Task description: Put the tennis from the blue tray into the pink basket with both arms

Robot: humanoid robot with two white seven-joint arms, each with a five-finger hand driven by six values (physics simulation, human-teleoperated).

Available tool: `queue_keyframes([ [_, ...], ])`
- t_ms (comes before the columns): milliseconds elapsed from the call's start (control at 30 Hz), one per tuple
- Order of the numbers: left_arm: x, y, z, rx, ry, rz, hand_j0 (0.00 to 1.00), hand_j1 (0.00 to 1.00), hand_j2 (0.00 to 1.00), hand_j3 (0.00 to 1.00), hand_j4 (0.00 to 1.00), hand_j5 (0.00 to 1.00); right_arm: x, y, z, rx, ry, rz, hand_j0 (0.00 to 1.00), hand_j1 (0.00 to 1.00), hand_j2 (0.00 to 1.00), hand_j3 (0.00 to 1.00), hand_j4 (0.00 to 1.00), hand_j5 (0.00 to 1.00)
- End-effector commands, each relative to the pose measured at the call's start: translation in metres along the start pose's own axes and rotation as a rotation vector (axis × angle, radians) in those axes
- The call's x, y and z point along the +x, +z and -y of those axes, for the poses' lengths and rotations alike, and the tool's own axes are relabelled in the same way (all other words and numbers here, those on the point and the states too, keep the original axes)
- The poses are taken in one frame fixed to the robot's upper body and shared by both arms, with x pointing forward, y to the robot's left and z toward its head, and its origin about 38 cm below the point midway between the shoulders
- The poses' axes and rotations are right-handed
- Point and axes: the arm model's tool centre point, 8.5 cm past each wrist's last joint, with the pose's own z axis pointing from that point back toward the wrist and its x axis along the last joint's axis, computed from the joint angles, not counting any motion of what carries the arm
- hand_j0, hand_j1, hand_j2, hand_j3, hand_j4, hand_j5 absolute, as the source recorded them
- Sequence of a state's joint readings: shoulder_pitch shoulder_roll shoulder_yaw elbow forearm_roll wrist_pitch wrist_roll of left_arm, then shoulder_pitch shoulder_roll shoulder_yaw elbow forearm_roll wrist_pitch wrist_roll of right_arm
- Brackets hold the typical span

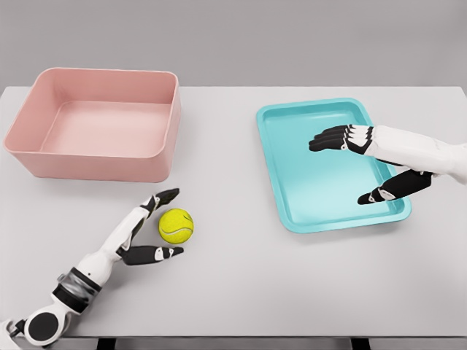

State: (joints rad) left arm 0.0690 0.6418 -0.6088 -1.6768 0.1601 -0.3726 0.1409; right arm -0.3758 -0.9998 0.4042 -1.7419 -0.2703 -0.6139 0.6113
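Left hand lies spread on the table, fingers bracketing the tennis ball without gripping; right hand hovers open above the blue tray, pink basket beyond.

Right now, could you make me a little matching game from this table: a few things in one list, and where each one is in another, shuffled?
Things:
1. tennis ball
2. pink basket
3. blue tray
4. right hand

Places:
A. far left of the table, nothing inside
B. on the bare table, between the open fingers of the left hand
C. spread open above the tray
D. right half of the table, nothing lying in it

Pairs: 1-B, 2-A, 3-D, 4-C
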Motion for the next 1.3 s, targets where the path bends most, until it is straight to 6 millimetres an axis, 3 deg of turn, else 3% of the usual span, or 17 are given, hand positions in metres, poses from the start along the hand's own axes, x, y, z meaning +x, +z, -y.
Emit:
queue_keyframes([
  [0, 0.000, 0.000, 0.001, 0.001, 0.002, 0.004, 0.82, 0.82, 0.82, 0.82, 0.82, 0.82, 0.000, 0.002, 0.003, -0.009, -0.002, -0.003, 1.00, 1.00, 1.00, 1.00, 1.00, 1.00],
  [133, 0.000, 0.000, 0.001, -0.001, 0.001, 0.007, 0.73, 0.73, 0.73, 0.73, 0.73, 0.73, -0.001, 0.002, -0.004, -0.010, -0.022, -0.003, 1.00, 1.00, 1.00, 1.00, 1.00, 1.00],
  [400, 0.001, 0.001, 0.000, -0.006, -0.007, 0.015, 0.45, 0.45, 0.45, 0.45, 0.45, 0.45, 0.000, 0.005, 0.001, -0.022, -0.008, -0.009, 1.00, 1.00, 1.00, 1.00, 1.00, 1.00],
  [500, 0.002, 0.000, 0.000, -0.006, -0.008, 0.017, 0.45, 0.45, 0.45, 0.45, 0.45, 0.45, 0.000, 0.004, 0.000, -0.024, -0.011, -0.006, 1.00, 1.00, 1.00, 1.00, 1.00, 1.00],
  [933, 0.047, -0.018, -0.011, 0.012, -0.014, 0.202, 0.45, 0.45, 0.45, 0.45, 0.45, 0.45, -0.001, 0.007, 0.000, -0.018, -0.011, -0.014, 1.00, 1.00, 1.00, 1.00, 1.00, 1.00],
  [1267, 0.071, -0.037, -0.031, 0.034, -0.048, 0.318, 0.43, 0.43, 0.43, 0.43, 0.43, 0.43, 0.000, 0.014, 0.004, -0.015, 0.002, -0.034, 1.00, 1.00, 1.00, 1.00, 1.00, 1.00],
])
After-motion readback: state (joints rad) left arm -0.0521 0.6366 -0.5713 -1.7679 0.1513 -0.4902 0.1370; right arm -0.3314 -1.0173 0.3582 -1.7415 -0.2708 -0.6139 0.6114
